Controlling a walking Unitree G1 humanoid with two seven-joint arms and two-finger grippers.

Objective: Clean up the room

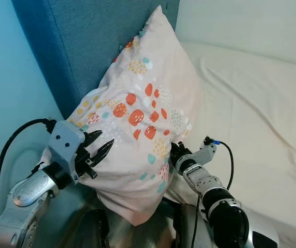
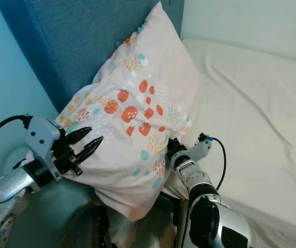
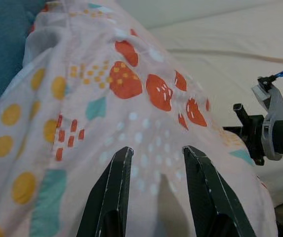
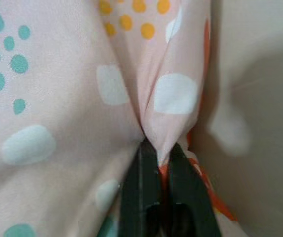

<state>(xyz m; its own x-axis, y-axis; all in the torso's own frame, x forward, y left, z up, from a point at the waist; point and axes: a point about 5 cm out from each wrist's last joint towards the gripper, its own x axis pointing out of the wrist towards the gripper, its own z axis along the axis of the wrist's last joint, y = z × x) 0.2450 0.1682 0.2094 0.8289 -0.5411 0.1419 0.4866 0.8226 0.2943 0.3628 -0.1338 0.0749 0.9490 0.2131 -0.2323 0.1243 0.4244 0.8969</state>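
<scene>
**Pillow pinched on one side only**

Your right gripper [image 1: 176, 151] has its jaws clamped on a thin fold of the pillow [image 1: 137, 124], which leans against the headboard [image 1: 86, 46] at the bed [image 1: 251, 103] edge. Your left gripper [image 1: 97, 150] has its jaws wide, held just off the fabric. That small pinch could slip, and the pillow would likely topple.

Teal headboard [image 1: 80, 46], pale blue wall [image 1: 8, 88] beside it.

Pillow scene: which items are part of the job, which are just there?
In the job:
pillow, pinched at its edge by the right pincer
left pincer, open just off the pillow's side

Just there:
blue headboard
bed sheet
wall
</scene>
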